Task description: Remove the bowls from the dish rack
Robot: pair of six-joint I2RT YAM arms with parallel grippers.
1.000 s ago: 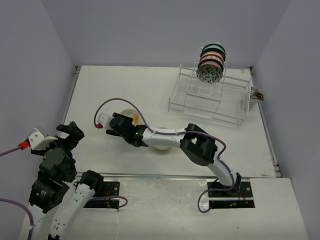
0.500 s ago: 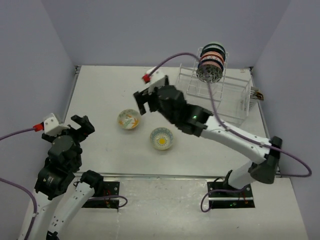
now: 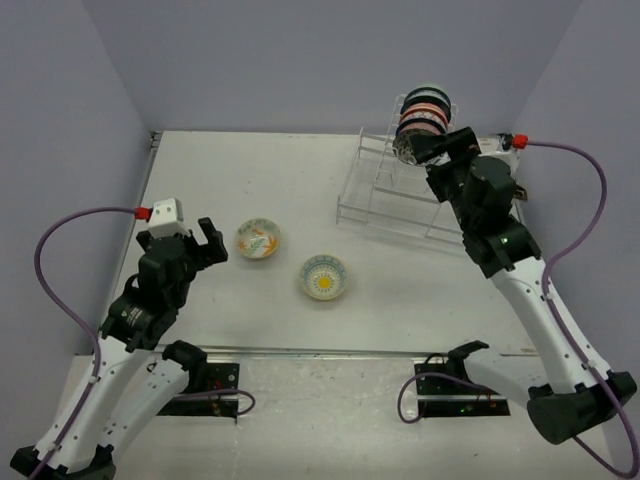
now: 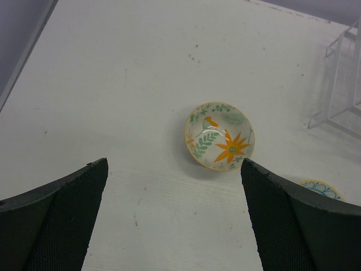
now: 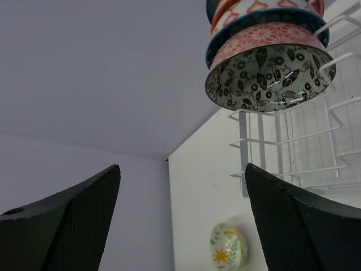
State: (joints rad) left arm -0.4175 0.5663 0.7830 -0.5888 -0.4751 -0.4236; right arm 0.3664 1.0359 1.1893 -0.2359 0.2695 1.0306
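Note:
The clear wire dish rack (image 3: 420, 200) stands at the back right. Several bowls stand on edge in its tall tier (image 3: 424, 118). The front one is black-leaf patterned (image 5: 268, 76). My right gripper (image 3: 437, 150) is open and empty, close in front of these bowls (image 5: 183, 226). An orange-flower bowl (image 3: 257, 238) and a blue-rimmed bowl (image 3: 324, 277) sit upright on the table. My left gripper (image 3: 182, 240) is open and empty, left of the flower bowl (image 4: 220, 136), with its jaws wide apart (image 4: 175, 226).
The rack's low base (image 5: 293, 147) spreads in front of the tall tier. The rack's corner (image 4: 344, 84) and the blue-rimmed bowl's edge (image 4: 320, 188) show in the left wrist view. Purple walls close in the table (image 3: 230, 170) at the back and sides.
My right arm swung from over the two table bowls across to the rack's bowls. My left arm reached forward towards the flower bowl. Both table bowls stayed put.

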